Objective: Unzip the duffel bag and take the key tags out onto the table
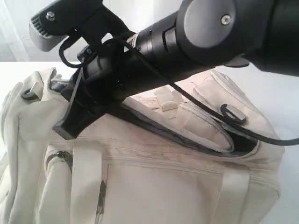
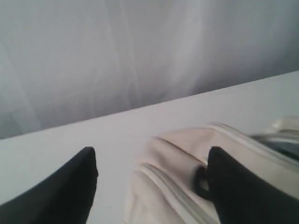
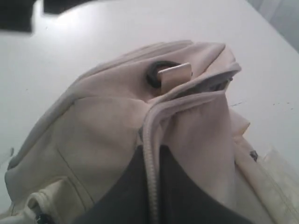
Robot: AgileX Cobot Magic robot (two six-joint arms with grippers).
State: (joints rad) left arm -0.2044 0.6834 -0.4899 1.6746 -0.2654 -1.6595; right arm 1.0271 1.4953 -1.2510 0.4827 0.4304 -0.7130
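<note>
- Left fingers (image 2: 65, 191) spread wide, empty; right gripper (image 3: 150, 161) pinched shut on a cream seam (image 3: 149, 130) of the duffel bag (image 1: 154, 186)
- Bag lies on the table (image 3: 56, 56), mouth gaping at 4 o'clock in the exterior view
- Soft, floppy cloth should sag; grip seams or straps (image 1: 86, 186)
- Cream fabric, grey zipper (image 1: 187, 140), dark lining (image 1: 243, 147); key tags unseen

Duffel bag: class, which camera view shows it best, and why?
The exterior view: the duffel bag fills it, showing its side, straps and unzipped top, though a robot arm crosses it. The left wrist view catches only one corner; the right wrist view, one end close up.
</note>
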